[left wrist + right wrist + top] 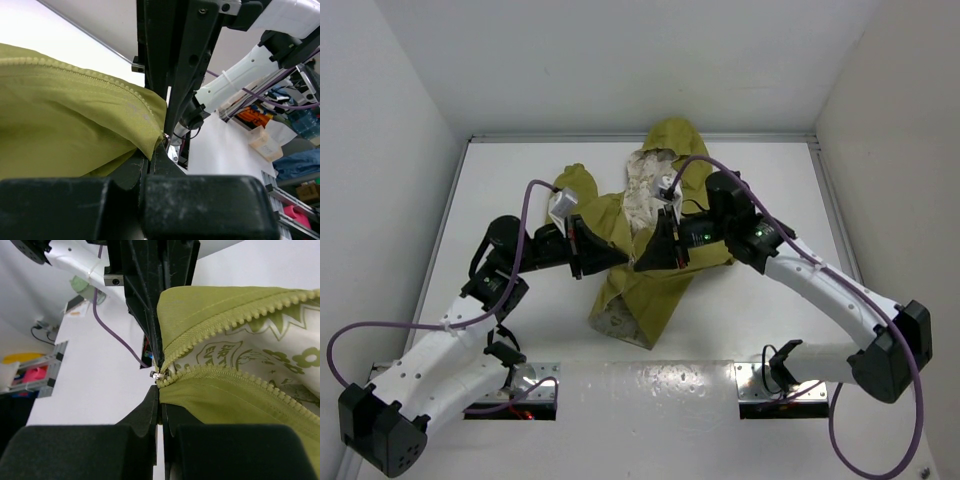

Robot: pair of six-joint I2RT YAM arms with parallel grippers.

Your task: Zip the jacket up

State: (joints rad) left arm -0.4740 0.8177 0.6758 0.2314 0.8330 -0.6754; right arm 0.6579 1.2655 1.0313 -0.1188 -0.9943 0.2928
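Jacket (655,285): lies mid worktop (510,180), with the hood (672,135) toward the far wall and printed lining showing at the chest.
Left jaws: closed tight on the jacket's front edge, where a row of teeth ends.
Right jaws: closed narrow on the jacket at the slider (157,375).
Zipper (225,310): two rows of teeth spread apart from the slider, unjoined there.
Arms: the two sets of jaws almost meet over the jacket front.

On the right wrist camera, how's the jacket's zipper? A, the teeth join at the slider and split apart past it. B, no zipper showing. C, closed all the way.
A: on the jacket, the two rows of teeth meet at the slider and spread apart, printed lining showing between them.
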